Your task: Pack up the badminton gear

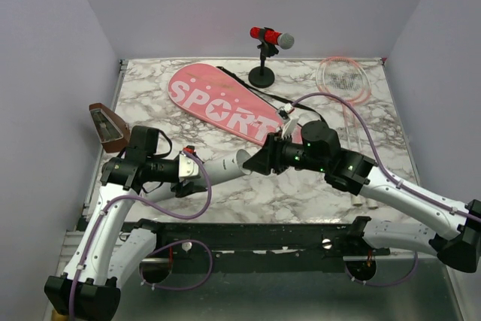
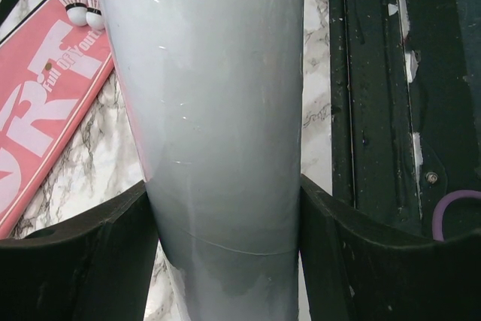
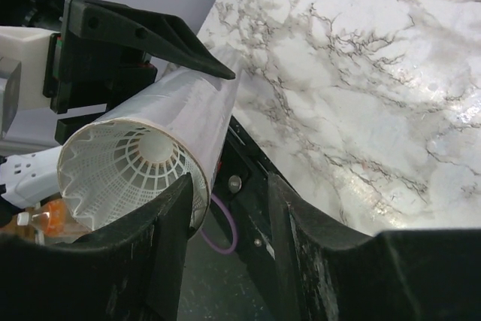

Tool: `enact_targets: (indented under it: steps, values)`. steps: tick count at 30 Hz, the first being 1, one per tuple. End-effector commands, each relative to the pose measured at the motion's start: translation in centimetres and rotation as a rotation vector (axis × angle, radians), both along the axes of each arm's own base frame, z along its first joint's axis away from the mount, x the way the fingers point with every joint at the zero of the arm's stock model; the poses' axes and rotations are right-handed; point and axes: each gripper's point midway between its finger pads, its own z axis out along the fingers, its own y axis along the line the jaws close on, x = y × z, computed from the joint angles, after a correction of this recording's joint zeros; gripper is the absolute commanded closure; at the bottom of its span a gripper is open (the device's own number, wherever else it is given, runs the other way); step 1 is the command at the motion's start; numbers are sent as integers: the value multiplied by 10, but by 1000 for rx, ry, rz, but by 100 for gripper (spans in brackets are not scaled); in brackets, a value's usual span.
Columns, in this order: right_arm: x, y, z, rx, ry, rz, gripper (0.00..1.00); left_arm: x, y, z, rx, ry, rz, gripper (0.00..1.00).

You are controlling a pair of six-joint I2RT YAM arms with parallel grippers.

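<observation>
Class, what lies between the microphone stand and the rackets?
Only bare marble table separates the stand from the rackets; the top view shows it.

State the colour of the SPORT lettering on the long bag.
White, on the pink bag; the top external view shows it best.

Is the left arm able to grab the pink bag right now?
Probably not. Its fingers are clamped on the white tube, so they have no room for the pink bag, though the bag lies close by.
</observation>
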Motion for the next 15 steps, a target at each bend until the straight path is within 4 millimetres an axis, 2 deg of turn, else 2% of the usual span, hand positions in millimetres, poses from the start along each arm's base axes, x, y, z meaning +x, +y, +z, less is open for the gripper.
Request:
enact_targets:
  steps: [1,3,7,9,12,15]
  values:
    - [-4,-2,0,-32,-6,15,47,-3,-9,24,-80,-55,-48,47]
    - [3,-16,8,-67,-39,-51,45,-4,-8,20,-72,-54,-49,47]
    - [11,-45,45,-85,-130,-152,35,-5,-7,12,-61,-48,-46,47]
    - [19,-57,52,-115,-143,-224,32,-5,-6,7,-59,-40,-44,47]
    - [33,-69,38,-203,-135,-306,28,-5,-5,2,-49,-36,-38,47]
    - [65,-90,10,-301,-93,-401,27,-6,-3,-3,-32,-32,-35,47]
